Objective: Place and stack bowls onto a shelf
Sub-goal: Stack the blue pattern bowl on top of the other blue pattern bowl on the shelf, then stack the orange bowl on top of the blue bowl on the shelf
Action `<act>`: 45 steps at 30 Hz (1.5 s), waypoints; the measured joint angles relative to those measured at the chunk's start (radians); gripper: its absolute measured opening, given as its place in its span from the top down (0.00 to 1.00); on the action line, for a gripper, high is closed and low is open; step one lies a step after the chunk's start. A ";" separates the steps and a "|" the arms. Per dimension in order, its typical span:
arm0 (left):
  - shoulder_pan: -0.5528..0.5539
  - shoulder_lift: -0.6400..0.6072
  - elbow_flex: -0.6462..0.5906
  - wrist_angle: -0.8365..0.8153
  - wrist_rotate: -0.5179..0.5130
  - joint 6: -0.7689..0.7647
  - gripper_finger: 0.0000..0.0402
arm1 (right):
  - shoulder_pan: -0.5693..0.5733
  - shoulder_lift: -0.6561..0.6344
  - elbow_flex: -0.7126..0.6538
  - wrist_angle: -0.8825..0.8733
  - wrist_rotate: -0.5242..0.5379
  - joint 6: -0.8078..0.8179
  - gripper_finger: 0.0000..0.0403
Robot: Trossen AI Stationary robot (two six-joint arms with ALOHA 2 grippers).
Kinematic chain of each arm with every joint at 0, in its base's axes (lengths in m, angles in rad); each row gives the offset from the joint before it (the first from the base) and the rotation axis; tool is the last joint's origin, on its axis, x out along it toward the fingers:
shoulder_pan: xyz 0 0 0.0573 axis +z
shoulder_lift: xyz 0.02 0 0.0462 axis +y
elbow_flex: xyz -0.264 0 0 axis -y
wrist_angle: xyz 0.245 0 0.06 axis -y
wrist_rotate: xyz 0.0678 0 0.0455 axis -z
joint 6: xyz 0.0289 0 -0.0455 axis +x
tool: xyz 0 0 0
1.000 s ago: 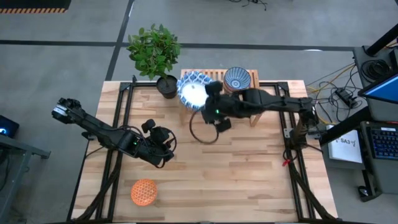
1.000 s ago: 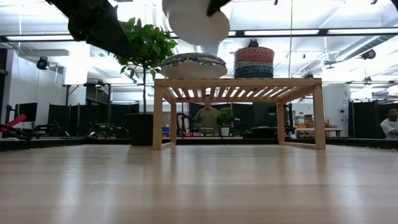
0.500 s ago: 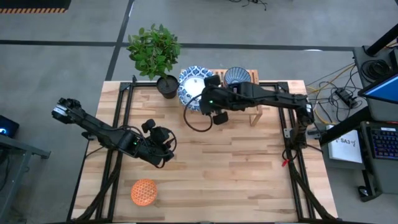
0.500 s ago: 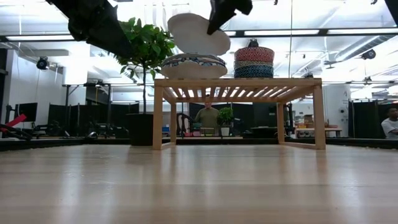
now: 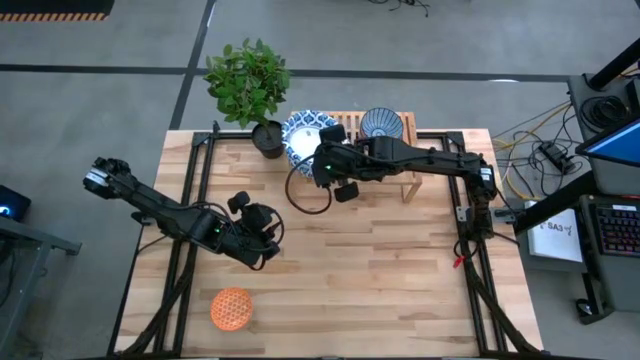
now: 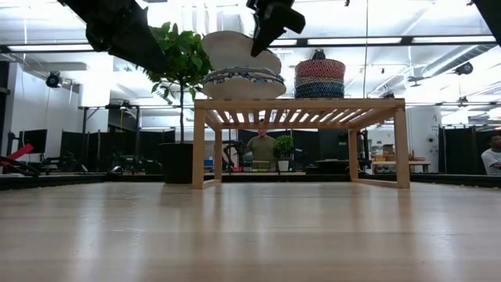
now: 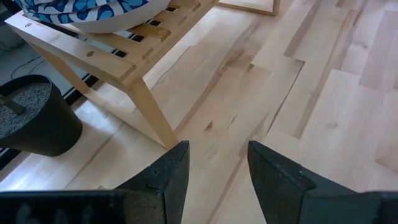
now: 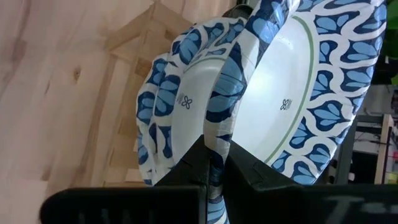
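Observation:
A blue-white rimmed bowl [image 5: 303,138] hangs tilted in my right gripper [image 5: 322,160] over the shelf's [image 5: 400,160] left end. In the low view this bowl [image 6: 235,51] sits just above another blue-white bowl [image 6: 244,82] that rests by its base on the shelf's slats [image 6: 297,104]; whether the two touch I cannot tell. A stack of small patterned bowls [image 6: 319,78] stands on the shelf's right part. An orange bowl [image 5: 231,308] lies near the table's near left corner. My left gripper [image 5: 257,238] waits open over the table's left half, touching nothing. My right gripper pinches the held bowl's rim [image 8: 222,127] between its two fingers, one finger inside the bowl and one outside. The fingers [image 6: 264,31] come slanting down from the near right side. The bowl is lifted and tilted, its far left side lower.
A potted plant [image 5: 248,82] in a black pot [image 7: 34,118] stands just left of the shelf. Black frame rails [image 5: 200,170] run along the table's left and right sides. A person [image 6: 262,147] sits in the room behind the shelf. Bare planks lie near the middle [image 5: 370,270].
My right gripper has carried the bowl toward the table's far edge and down, from high above the shelf to just over the bowl lying there. The bowl has stayed tilted in the hold.

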 joint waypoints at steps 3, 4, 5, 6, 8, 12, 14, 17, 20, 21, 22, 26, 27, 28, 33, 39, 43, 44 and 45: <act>0.000 0.000 0.000 0.000 0.000 0.000 0.64 | 0.000 0.000 0.002 0.003 0.000 -0.022 0.97; 0.000 0.000 0.000 0.000 0.000 0.000 0.64 | 0.000 -0.001 0.002 0.002 0.000 -0.024 0.97; 0.000 0.000 0.000 0.000 0.000 0.000 0.64 | 0.000 -0.001 0.002 0.002 0.000 -0.026 0.97; 0.000 0.000 0.000 0.000 0.000 0.000 0.64 | 0.000 -0.001 0.002 0.002 0.001 -0.025 0.97; 0.000 0.000 0.000 0.000 0.000 0.000 0.64 | 0.000 -0.001 0.002 0.012 0.009 -0.014 0.97; 0.000 0.000 0.000 0.000 0.000 0.000 0.64 | 0.000 0.000 0.002 0.022 0.011 0.009 0.94; 0.000 0.000 0.000 0.000 0.000 0.000 0.64 | 0.000 0.001 0.002 0.024 0.011 0.026 0.89; 0.000 0.000 0.000 0.000 0.000 0.000 0.64 | 0.000 0.001 0.002 0.025 0.017 0.053 0.81; 0.000 0.000 0.000 0.000 0.000 0.000 0.64 | 0.000 0.001 0.002 0.025 0.028 0.058 0.72; 0.000 0.000 0.000 0.000 0.000 0.000 0.64 | 0.000 0.001 0.002 0.025 0.029 0.058 0.70; 0.000 0.000 0.000 0.000 0.000 0.000 0.64 | 0.000 0.001 0.002 0.025 0.029 0.058 0.68; 0.000 0.000 0.000 0.000 0.000 0.000 0.64 | 0.000 0.001 0.002 0.023 0.029 0.091 0.63; 0.000 0.000 0.000 0.000 0.000 0.000 0.64 | 0.001 -0.001 0.002 0.018 0.028 0.104 0.63; 0.000 0.000 0.000 0.000 0.000 0.000 0.64 | 0.001 -0.002 0.002 0.011 0.028 0.116 0.63; 0.000 0.000 0.000 0.001 0.000 0.000 0.64 | 0.018 -0.006 0.031 -0.076 0.028 0.195 0.63; 0.000 0.000 0.000 0.001 0.000 0.000 0.64 | 0.042 -0.026 0.038 -0.189 0.026 0.306 0.63; 0.000 0.000 0.000 0.001 0.000 0.000 0.64 | 0.056 -0.046 0.038 -0.265 -0.022 0.414 0.63; 0.000 0.000 0.000 0.001 0.000 0.000 0.64 | 0.056 -0.054 0.036 -0.270 -0.073 0.446 0.63; 0.000 0.000 0.000 0.001 0.000 0.000 0.64 | 0.057 -0.061 0.034 -0.265 -0.129 0.478 0.63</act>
